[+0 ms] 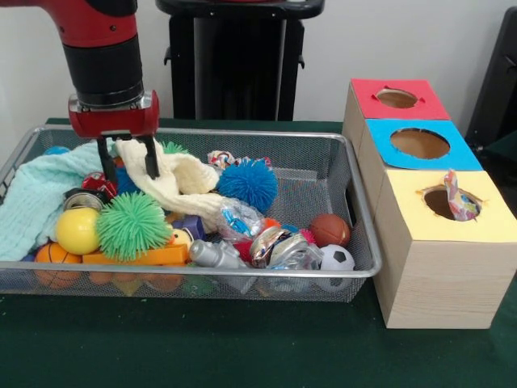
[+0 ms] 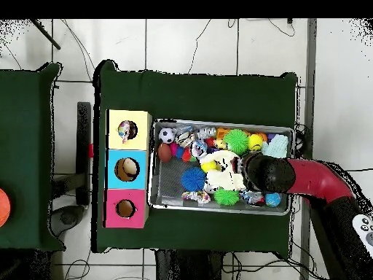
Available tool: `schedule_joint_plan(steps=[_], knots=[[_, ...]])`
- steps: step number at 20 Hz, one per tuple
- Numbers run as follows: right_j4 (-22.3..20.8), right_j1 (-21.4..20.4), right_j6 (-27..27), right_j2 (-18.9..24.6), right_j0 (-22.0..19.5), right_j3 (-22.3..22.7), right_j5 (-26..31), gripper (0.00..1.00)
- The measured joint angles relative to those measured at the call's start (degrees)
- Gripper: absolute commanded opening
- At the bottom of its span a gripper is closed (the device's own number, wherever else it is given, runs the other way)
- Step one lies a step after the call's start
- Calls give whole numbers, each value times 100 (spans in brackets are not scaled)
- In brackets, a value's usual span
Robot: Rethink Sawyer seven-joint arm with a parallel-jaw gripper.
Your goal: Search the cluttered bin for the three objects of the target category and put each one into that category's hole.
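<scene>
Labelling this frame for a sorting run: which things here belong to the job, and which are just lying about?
In the job: gripper, open astride the cream cloth; wire bin; box with three coloured holes; wrapper poking from its yellow one.
Clutter, unless the unshown category claims them: blue spiky ball, green spiky ball, soccer ball, mint towel.

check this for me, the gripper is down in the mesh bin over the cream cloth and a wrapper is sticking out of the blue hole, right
Not quite: the wrapper sticks out of the yellow hole, not the blue hole, which looks empty in the front view. The rest holds: the gripper is down in the mesh bin over the cream cloth.
</scene>
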Motion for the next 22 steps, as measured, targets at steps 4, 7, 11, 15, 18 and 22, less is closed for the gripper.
schedule_joint_plan(steps=[4, 7, 11, 15, 18, 22], knots=[[-47, -23, 0, -32, 96, -2, -14, 100], [-145, -17, 0, -134, 411, 2, -107, 100], [-149, -17, 0, -172, 730, 64, -242, 100], [-109, -55, 1, -171, 982, 197, -402, 100], [-31, -112, 1, -171, 1180, 338, -534, 100], [79, -216, 1, -173, 1386, 532, -698, 100]])
